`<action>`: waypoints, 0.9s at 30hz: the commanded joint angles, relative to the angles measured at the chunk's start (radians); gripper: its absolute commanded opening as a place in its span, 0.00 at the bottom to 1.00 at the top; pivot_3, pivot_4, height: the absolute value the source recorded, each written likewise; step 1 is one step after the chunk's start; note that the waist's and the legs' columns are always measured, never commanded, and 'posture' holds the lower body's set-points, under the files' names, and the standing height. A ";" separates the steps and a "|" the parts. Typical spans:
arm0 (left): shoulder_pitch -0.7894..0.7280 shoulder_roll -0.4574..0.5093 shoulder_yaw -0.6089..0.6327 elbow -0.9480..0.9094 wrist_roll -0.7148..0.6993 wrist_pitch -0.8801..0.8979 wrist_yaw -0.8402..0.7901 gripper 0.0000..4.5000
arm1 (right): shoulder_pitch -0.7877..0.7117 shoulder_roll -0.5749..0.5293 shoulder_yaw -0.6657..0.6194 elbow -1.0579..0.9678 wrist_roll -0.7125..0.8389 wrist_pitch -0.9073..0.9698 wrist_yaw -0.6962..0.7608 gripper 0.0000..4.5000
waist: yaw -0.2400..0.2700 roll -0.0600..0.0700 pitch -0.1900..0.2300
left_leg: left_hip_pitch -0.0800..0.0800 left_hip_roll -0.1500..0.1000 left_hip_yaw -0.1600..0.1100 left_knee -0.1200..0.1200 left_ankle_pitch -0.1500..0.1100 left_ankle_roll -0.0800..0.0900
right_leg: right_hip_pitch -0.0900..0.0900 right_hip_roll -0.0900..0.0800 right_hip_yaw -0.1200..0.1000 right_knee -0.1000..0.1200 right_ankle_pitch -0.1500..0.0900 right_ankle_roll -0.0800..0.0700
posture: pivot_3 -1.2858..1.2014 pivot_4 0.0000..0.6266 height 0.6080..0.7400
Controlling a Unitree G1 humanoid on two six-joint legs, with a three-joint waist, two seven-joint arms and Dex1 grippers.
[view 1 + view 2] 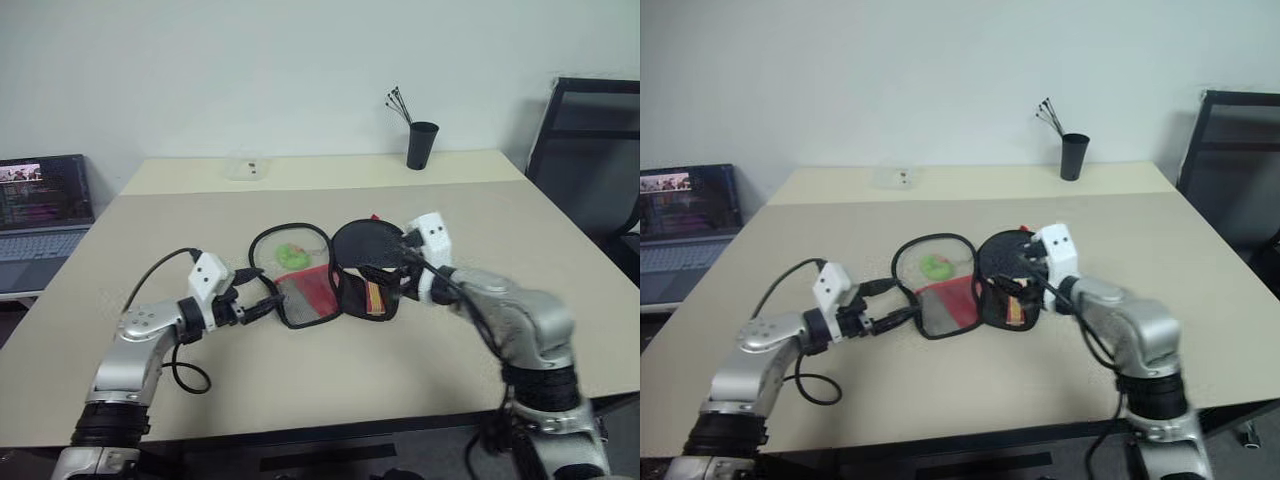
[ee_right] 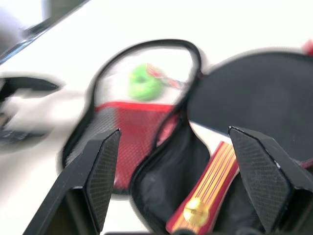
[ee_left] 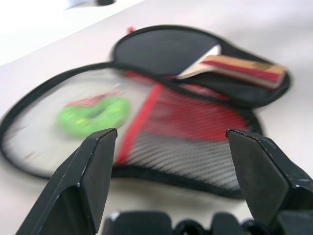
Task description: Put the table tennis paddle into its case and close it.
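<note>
The case point(image 1: 305, 292) lies unzipped and spread flat on the table, its mesh-and-red flap on the left. The table tennis paddle point(image 1: 365, 245) rests in the case's right half, black face toward the far side and striped handle point(image 2: 210, 188) toward me. My right gripper point(image 1: 397, 262) hovers open just over the paddle, the handle showing between its fingers point(image 2: 105, 171) in the right wrist view. My left gripper point(image 1: 262, 305) is open at the mesh flap's near left edge point(image 3: 146, 166), holding nothing.
A small green object point(image 1: 291, 254) sits at the flap's clear part. A black cup with sticks point(image 1: 421, 144) and a clear small box point(image 1: 247, 167) stand at the table's far side. There is a laptop point(image 1: 40, 205) to the left and a dark chair point(image 1: 590, 150) to the right.
</note>
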 commanded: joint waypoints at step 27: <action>-0.418 -0.184 -0.087 0.635 0.169 -0.264 0.032 0.01 | 0.017 -0.316 -0.030 -0.123 0.182 -0.082 0.259 0.87 | 0.012 -0.004 0.002 | -0.001 -0.001 0.000 0.002 0.000 0.000 | 0.000 0.002 -0.001 0.001 0.000 -0.001 | 0.52 0.24 1.00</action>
